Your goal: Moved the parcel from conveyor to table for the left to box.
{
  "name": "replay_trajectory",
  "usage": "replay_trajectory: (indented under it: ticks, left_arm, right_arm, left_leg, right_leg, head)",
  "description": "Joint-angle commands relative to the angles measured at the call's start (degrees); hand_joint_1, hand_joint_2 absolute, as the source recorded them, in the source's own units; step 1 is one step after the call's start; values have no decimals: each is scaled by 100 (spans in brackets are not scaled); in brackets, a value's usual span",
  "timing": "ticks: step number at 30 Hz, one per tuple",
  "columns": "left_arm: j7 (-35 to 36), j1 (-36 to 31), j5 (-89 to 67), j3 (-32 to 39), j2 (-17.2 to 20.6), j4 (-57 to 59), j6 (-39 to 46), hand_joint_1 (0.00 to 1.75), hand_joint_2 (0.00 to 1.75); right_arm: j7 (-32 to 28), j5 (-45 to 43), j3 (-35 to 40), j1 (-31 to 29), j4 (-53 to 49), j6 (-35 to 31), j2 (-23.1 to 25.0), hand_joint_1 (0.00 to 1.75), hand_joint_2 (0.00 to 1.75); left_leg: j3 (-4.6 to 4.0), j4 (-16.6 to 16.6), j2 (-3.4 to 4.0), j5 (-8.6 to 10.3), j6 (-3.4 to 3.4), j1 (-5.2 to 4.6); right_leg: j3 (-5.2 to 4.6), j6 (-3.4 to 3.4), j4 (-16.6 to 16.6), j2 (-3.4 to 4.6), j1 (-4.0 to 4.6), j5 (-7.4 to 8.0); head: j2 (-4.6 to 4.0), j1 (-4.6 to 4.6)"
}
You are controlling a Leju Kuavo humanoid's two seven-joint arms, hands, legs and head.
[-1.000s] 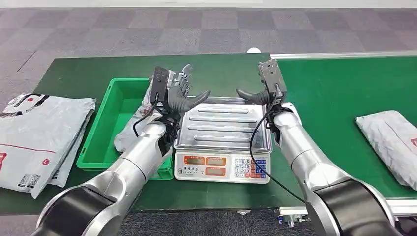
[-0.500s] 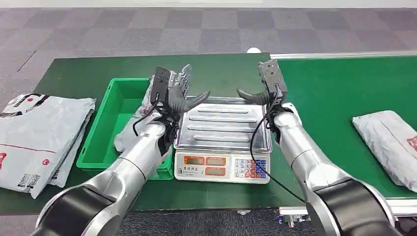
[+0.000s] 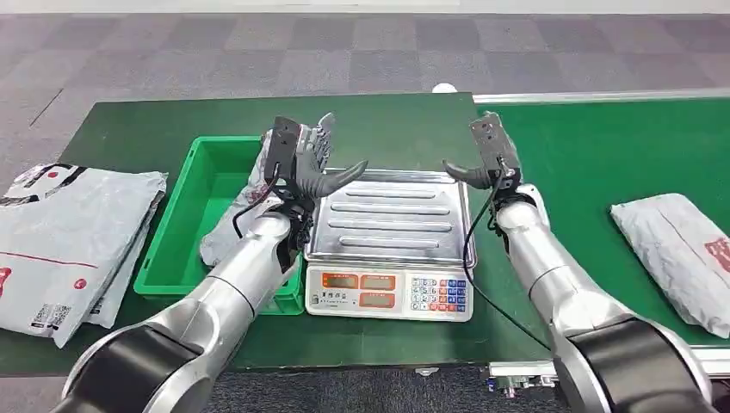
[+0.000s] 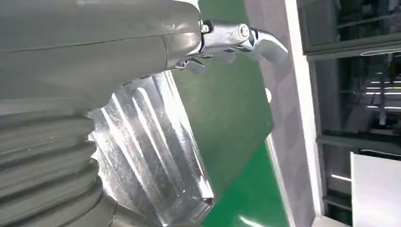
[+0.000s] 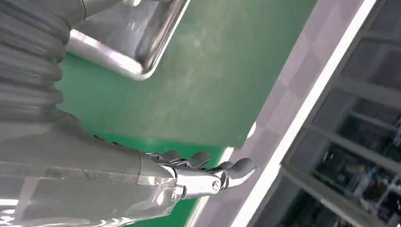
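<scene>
We see both robot hands, left and right, spread empty over the scale, the crumpled grey parcel lying well right of it.

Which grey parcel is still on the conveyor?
The parcel right of the scale; another lies in the green bin, the rest stacked at far left.

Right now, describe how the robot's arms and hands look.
Both arms are polished silver tubes with black shoulder sections. The left hand and right hand are dark grey, with thick curved thumbs and black boxes on their backs. A loose black cable runs along each forearm.
</scene>
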Motion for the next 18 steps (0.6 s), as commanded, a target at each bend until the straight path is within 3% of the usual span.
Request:
replay_trajectory:
  ticks: [1, 4, 9, 15, 18]
  left_arm:
    - [-102, -77, -22, -212, 51, 185, 77, 0, 175]
    - [-119, -81, -27, -225, 61, 173, 88, 0, 175]
    - [-124, 30, 56, -177, 28, 170, 7, 0, 175]
    - [-122, 36, 66, -173, 21, 178, 3, 0, 175]
    - [-60, 51, 85, -178, 2, 230, -49, 0, 175]
  right_arm:
    - [-27, 327, 295, -34, 251, -300, -551, 0, 175]
    - [13, 413, 274, -39, 249, -353, -540, 0, 175]
    - [271, 960, 400, -20, 401, -983, -806, 0, 175]
    - [245, 973, 368, 5, 387, -961, -837, 0, 175]
    - [433, 1266, 397, 92, 419, -1280, -961, 0, 175]
  left_leg:
    - [13, -7, -12, 1, 3, 1]
    - [12, -7, -7, 1, 3, 2]
    - [18, -11, -4, 1, 3, 3]
    - [8, -4, -5, -1, 4, 1]
    - [10, -5, -1, -1, 3, -1]
  right_leg:
    - [20, -2, -11, -13, 2, -1]
    - [18, -2, -11, -9, 3, 0]
    - [24, -3, -16, -4, 5, 2]
    - [13, 0, -9, -6, 3, 0]
    - [11, -2, -6, 1, -1, -1]
  head:
    - [0, 0]
    - [0, 0]
    - [0, 0]
    - [0, 0]
    - [0, 0]
